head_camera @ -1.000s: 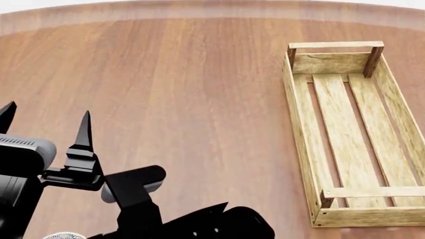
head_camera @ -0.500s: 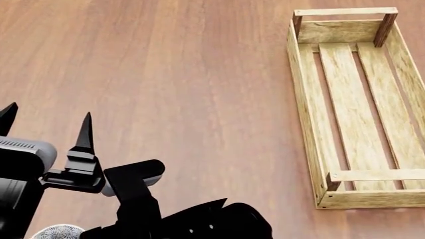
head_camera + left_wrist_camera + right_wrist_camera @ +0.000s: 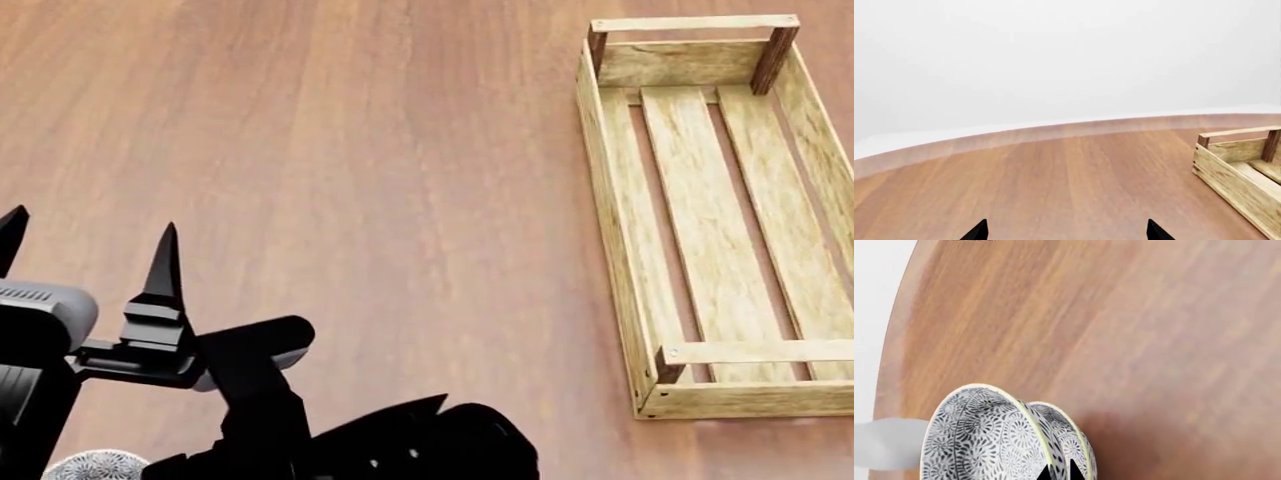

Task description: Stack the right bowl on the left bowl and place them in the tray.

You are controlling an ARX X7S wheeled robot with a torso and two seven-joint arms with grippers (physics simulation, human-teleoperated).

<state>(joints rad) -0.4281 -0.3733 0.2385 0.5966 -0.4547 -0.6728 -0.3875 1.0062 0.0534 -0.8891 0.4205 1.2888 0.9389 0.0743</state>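
Observation:
Two grey-patterned bowls with pale yellow rims are not yet nested, the larger-looking one [image 3: 981, 440] in front of the other [image 3: 1069, 432]. My right gripper [image 3: 1061, 473] is shut on the front bowl's rim and holds it above the other, which stands on the brown table. A sliver of patterned bowl [image 3: 94, 466] shows at the head view's bottom left. My left gripper [image 3: 87, 245] is open and empty, its tips [image 3: 1066, 232] wide apart over bare table. The light-wood tray [image 3: 607, 200] lies empty at the right, and it also shows in the left wrist view [image 3: 1234, 170].
The round wooden table's rim [image 3: 1054, 131] curves past the tray's far end, with white floor beyond. In the right wrist view the table's edge [image 3: 894, 365] runs close beside the bowls. A black arm link [image 3: 400, 440] fills the head view's bottom centre.
The head view tilted down, so the tray rose in the picture. My left gripper has since shifted slightly left and down. The bowl sliver has moved a little left.

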